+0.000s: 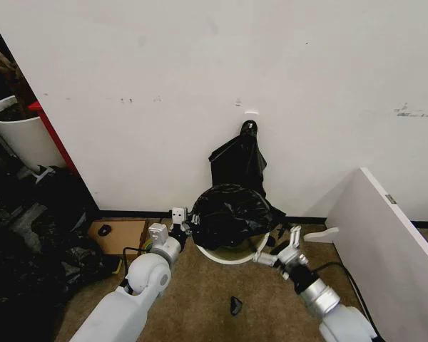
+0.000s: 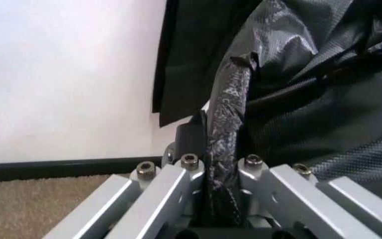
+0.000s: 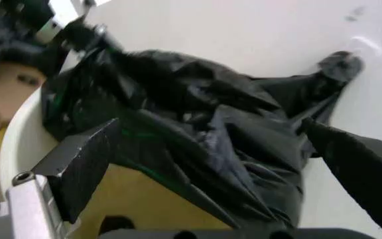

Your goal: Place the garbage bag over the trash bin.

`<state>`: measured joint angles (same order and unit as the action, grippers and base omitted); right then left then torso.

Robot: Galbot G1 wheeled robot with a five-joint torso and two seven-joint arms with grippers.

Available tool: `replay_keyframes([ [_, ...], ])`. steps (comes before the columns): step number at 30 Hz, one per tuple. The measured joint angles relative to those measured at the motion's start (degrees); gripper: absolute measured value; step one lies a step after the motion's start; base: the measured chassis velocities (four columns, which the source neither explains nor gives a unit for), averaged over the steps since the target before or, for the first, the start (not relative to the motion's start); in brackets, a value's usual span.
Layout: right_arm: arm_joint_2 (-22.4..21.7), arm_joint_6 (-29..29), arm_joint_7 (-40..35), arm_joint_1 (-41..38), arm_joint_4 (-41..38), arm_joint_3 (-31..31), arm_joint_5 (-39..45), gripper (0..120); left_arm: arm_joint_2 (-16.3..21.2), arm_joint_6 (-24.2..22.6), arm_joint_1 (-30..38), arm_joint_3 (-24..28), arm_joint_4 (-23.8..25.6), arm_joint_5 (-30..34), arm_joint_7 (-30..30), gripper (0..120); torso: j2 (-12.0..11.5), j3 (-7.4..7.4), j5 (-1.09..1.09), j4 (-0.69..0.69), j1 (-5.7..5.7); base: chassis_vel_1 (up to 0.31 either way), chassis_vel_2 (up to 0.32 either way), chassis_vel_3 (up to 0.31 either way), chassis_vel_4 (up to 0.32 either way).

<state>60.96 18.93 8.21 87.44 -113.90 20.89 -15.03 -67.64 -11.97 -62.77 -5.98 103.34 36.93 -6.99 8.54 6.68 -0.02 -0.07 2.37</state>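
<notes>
Draping over the far rim of the trash bin point(image 1: 232, 258), the garbage bag point(image 1: 230, 214) shows pinched in my left pincer point(image 2: 223, 199) close up, while my right pincer point(image 3: 211, 164) gapes wide beside it.

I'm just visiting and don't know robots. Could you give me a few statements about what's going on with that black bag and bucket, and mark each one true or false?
1. The left gripper is shut on a bunched strip of the garbage bag. True.
2. The garbage bag lies flat on the carpet, away from the trash bin. False: it is bunched over the bin's top, by the wall.
3. The right gripper is open, its fingers either side of the bag. True.
4. The trash bin is dark red. False: it is cream-white.
5. A white plant pot stands far to the robot's left. True.
</notes>
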Motion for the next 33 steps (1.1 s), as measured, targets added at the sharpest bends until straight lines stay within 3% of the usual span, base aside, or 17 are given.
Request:
replay_keyframes([
  [5,-0.8,-4.1,7.1,-1.5,-2.2,-0.3,2.2,100,-0.2,0.0,-0.1,0.3,0.0,-0.3,0.0,1,0.0,0.0,0.0,0.0,0.0,0.0,0.0,0.0,0.0],
  [10,-2.8,-10.4,14.1,-2.1,-4.8,-1.3,9.8,81,-0.2,0.2,-0.4,0.4,-0.3,-0.8,0.2,1,0.0,0.0,0.0,0.0,0.0,0.0,0.0,0.0,0.0],
  [12,-3.1,-11.7,14.5,-2.1,-5.4,-1.5,11.2,77,-0.1,0.3,-0.5,0.4,-0.3,-0.9,0.2,1,0.0,0.0,0.0,0.0,0.0,0.0,0.0,0.0,0.0],
  [17,-4.4,-19.4,11.1,-3.2,-7.8,-2.0,15.2,54,-0.2,0.4,-1.0,0.5,-0.5,-1.6,0.3,1,0.0,0.0,0.0,0.0,0.0,0.0,0.0,0.0,0.0],
  [20,-4.6,-21.5,9.3,-3.9,-8.2,-1.8,15.4,46,-0.2,0.4,-1.1,0.5,-0.5,-1.8,0.3,1,0.0,0.0,0.0,0.0,0.0,0.0,0.0,0.0,0.0],
  [27,-5.5,-27.8,8.0,-4.5,-8.5,-1.3,14.2,67,-0.2,0.4,-1.7,0.6,-0.3,-2.2,0.3,1,0.0,0.0,0.0,-0.01,0.0,0.0,0.0,0.0,0.0],
  [33,-5.9,-29.1,9.2,-4.7,-7.8,-1.0,13.3,52,-0.2,0.4,-1.9,0.6,-0.1,-2.4,0.3,1,0.0,0.0,0.0,0.0,0.0,0.0,0.0,0.0,0.0],
])
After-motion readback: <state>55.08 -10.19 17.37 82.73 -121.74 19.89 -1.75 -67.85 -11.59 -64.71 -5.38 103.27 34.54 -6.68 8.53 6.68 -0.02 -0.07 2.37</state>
